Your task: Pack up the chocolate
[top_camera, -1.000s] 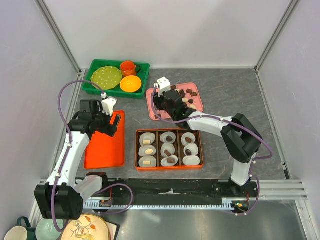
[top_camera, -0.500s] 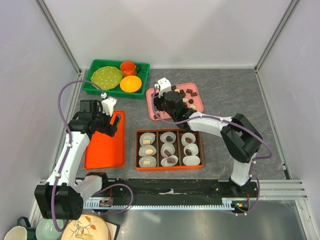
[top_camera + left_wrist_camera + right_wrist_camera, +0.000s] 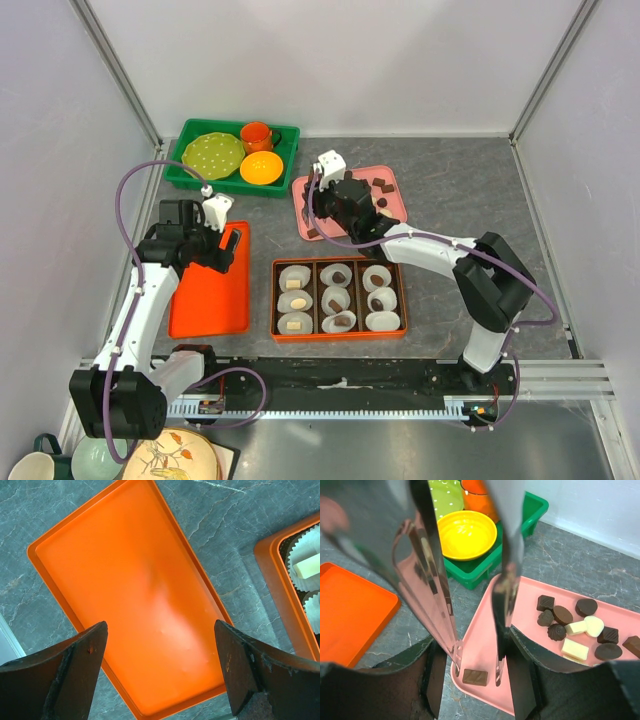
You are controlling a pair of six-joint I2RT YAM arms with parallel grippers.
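The right gripper [image 3: 476, 670] hangs well above the near corner of the pink tray [image 3: 480, 625]. Its two fingers are a little apart, with metal tongs held between them, and one oblong brown chocolate piece [image 3: 475, 677] lies flat on the tray below, by the tong tips; they do not seem to pinch it, though the tips look blurry. More chocolate [image 3: 572, 625] sits in a bunch farther along that tray, and some pieces lie in paper cups [image 3: 295, 275] in the orange box [image 3: 340, 262]. The left gripper [image 3: 160, 627] is spread wide with nothing in it, above the flat orange tray [image 3: 125, 570] on the bench [image 3: 240, 510].

White links and black joints are seen on the left arm [image 3: 135, 310] and right arm [image 3: 420, 245]; purple cables [image 3: 121, 200] are looped along both; the left end effector [image 3: 160, 625] is dark.
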